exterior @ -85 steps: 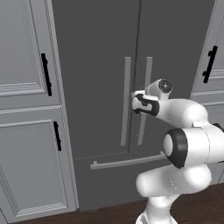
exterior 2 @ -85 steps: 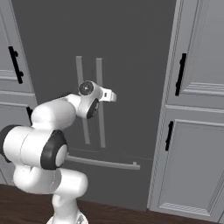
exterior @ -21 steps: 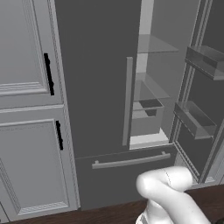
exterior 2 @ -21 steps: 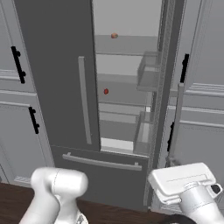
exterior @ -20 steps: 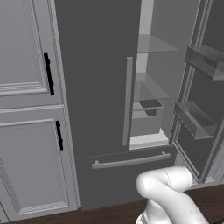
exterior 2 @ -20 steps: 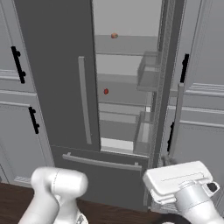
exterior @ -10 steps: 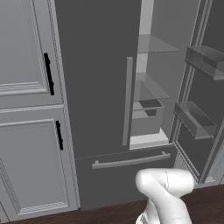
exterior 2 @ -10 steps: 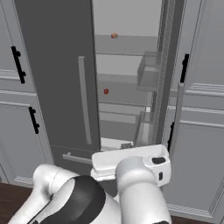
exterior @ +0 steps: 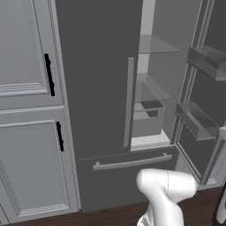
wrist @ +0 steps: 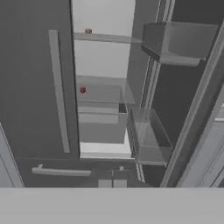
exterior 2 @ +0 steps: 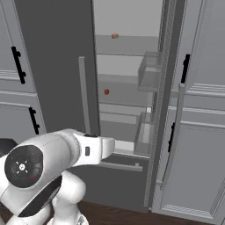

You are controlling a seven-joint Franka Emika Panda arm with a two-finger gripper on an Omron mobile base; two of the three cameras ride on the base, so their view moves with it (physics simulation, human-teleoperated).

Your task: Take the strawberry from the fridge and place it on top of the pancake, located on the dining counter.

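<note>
Fridge [exterior 2: 57, 66] right door swung open, left door shut; pale interior and glass shelves exposed. Strawberry [exterior 2: 106, 92] sits on a middle shelf, left of centre in the right base view and left of centre in the hand view [wrist: 82, 90]. An orange-toned round fruit [exterior 2: 114, 35] rests on the shelf above it, near the top of the frame. Gripper [wrist: 112, 183] at bottom centre of the hand view, fingertips pressed together, nothing between them, well apart from the strawberry. Bottom drawer [exterior: 128, 176] shut.

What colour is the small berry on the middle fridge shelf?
Bright red strawberry, clearest in the right base view.
</note>
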